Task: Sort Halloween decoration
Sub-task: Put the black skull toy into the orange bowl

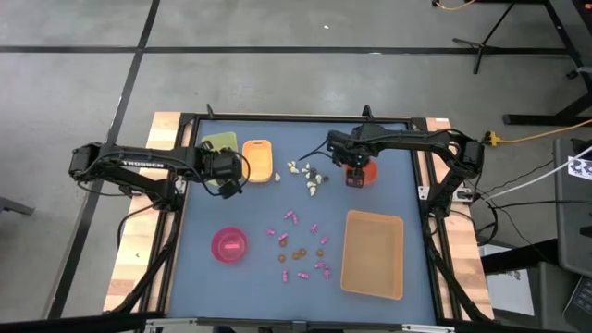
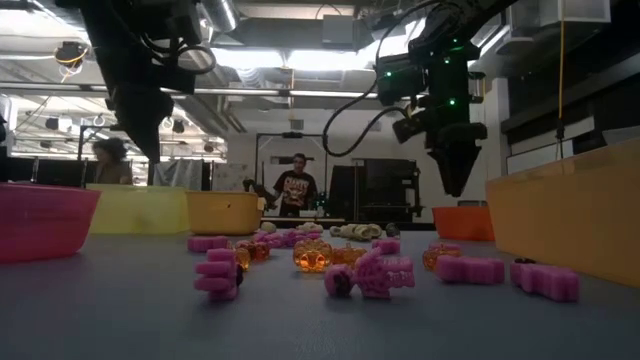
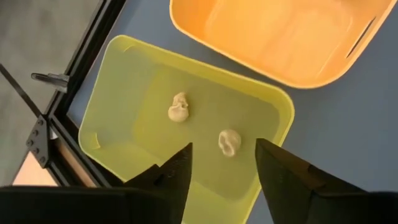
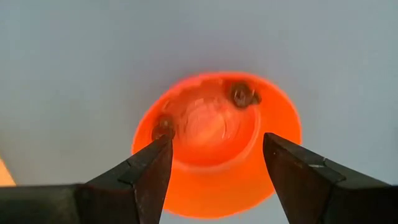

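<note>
My left gripper [image 3: 224, 167] is open above the green tray [image 3: 124, 93], near the table's far left [image 1: 225, 172]. Two cream-white trinkets [image 3: 178, 107] [image 3: 229, 142] lie on the tray's floor. My right gripper [image 4: 217, 163] is open above the red bowl [image 4: 217, 143], which stands at the far right [image 1: 361, 173]. Two dark grey trinkets [image 4: 242, 94] [image 4: 163, 126] lie in the bowl. More cream and dark trinkets [image 1: 305, 172] lie on the mat mid-table. Magenta-pink [image 1: 291, 217] and orange-brown ones [image 1: 298, 252] are scattered nearer.
An orange tray [image 1: 257, 159] sits next to the green tray. A pink bowl [image 1: 229, 245] stands near left and a tan tray [image 1: 373, 252] near right. In the low view, pink trinkets [image 2: 375, 275] lie in front, and people stand in the room beyond.
</note>
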`<state>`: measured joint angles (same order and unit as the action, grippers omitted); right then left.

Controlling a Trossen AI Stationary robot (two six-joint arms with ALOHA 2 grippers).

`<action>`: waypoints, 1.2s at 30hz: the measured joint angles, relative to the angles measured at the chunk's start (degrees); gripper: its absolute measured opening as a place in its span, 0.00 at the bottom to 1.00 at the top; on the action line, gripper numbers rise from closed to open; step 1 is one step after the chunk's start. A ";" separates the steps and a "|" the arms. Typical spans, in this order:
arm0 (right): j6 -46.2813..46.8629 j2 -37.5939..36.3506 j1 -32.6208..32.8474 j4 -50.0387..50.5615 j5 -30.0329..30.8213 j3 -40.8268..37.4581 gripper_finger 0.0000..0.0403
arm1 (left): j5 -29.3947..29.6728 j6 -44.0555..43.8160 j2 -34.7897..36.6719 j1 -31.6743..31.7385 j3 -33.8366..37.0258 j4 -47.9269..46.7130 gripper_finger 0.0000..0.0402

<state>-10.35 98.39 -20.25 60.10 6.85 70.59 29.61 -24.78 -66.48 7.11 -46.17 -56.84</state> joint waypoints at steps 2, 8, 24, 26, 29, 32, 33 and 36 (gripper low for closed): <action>-0.02 0.00 0.00 -1.95 0.00 0.00 0.62 | 0.00 -0.60 0.00 0.00 0.00 0.65 0.40; -3.02 0.00 0.00 -8.46 0.00 0.00 0.62 | -0.17 -0.61 0.00 0.00 0.00 2.41 0.40; -12.84 0.26 0.00 -20.39 -13.13 0.02 0.62 | -0.24 -0.61 0.00 0.00 0.00 4.03 0.40; -13.92 0.85 0.02 -20.40 -15.34 0.02 0.62 | -0.24 -0.64 0.00 0.00 0.00 4.03 0.40; -14.24 1.58 0.03 -21.08 -17.82 -0.33 0.62 | -0.28 -0.67 0.00 0.00 0.00 4.03 0.40; -14.25 2.12 0.09 -23.63 -18.39 -1.88 0.62 | -0.37 -0.70 0.00 -0.02 0.02 4.21 0.40; -14.28 2.35 0.09 -24.19 -18.41 -2.49 0.62 | -0.37 -0.72 0.00 -0.02 0.02 4.30 0.40; -14.41 2.52 0.09 -27.12 -18.53 -4.01 0.62 | -0.46 -0.67 0.00 -0.02 0.04 4.57 0.40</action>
<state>-24.76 100.91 -20.16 32.98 -11.68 66.58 29.15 -25.45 -66.48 7.09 -46.13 -52.28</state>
